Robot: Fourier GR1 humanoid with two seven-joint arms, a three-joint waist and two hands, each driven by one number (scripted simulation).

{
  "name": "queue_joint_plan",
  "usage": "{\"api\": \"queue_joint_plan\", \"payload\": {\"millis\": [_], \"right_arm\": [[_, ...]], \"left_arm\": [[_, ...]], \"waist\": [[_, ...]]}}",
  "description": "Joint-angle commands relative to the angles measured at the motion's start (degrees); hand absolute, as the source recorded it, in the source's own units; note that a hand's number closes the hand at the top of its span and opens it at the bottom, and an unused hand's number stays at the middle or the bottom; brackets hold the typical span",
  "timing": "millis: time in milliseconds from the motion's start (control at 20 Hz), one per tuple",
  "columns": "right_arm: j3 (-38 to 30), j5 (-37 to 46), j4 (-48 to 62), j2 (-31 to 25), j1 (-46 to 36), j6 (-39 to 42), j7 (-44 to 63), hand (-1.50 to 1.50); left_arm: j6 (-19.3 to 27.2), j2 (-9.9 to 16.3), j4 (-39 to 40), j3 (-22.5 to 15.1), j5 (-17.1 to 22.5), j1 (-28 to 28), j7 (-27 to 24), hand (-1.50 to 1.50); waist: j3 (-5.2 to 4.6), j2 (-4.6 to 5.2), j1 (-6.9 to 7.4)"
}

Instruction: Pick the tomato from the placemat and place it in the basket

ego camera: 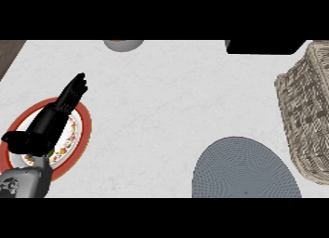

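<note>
Left hand: the black left hand point(54, 118) is seen at the left of the head view, fingers stretched straight and pointing up and away, thumb out to the lower left; nothing is held in it.
Left forearm: a grey forearm point(20, 182) is seen entering from the lower left corner.
Plate: a round plate with a red rim and a patterned white centre point(82, 135) lies under the left hand and is largely covered by it.
Placemat: a round grey woven placemat point(244, 169) is seen at the lower middle-right of the white marbled counter point(160, 102); nothing is seen lying on it.
Basket: a light brown wicker basket point(311, 107) stands at the right edge, just beside the placemat; its inside is only partly shown.
Tomato: it cannot be made out anywhere in the view.
Right hand: not shown.
Far edge: a grey rounded object point(122, 44) and a black object point(263, 47) are cut off at the top.
</note>
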Motion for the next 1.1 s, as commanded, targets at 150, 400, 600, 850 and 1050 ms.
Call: {"api": "queue_joint_plan", "payload": {"millis": [150, 400, 600, 850, 1050], "right_arm": [[-1.3, 4.9, 12.4, 3.1, -3.4, -2.1, -14.3, 1.50], [-4.8, 1.7, 26.6, 3.1, -12.4, -3.3, -18.0, -1.50], [-2.1, 4.9, 22.4, 4.2, -10.9, -4.4, -17.9, -1.50], [-5.2, 1.5, 23.0, 0.4, -11.0, 0.5, -19.7, -1.50], [-6.4, -2.3, 29.5, 1.3, -17.7, 2.9, -20.9, -1.50]], "left_arm": [[-1.6, 0.3, -0.5, 0.6, 0.9, 1.1, 0.8, 0.00], [-0.1, 0.1, 1.9, 0.9, -0.9, -0.3, -2.0, 0.00], [1.3, -1.6, -2.0, -0.9, -2.3, 0.5, 2.2, 0.00], [-1.4, 0.8, 0.0, 2.5, 0.9, -0.6, 1.8, 0.00], [-0.3, -0.6, -2.3, 0.1, -1.2, 0.2, 2.4, 0.00]], "waist": [[0.01, -0.08, -0.24], [0.03, 0.10, 0.14], [-0.02, -0.16, -0.44], [-0.03, -0.26, -0.81], [-0.01, -0.16, -0.36]]}}
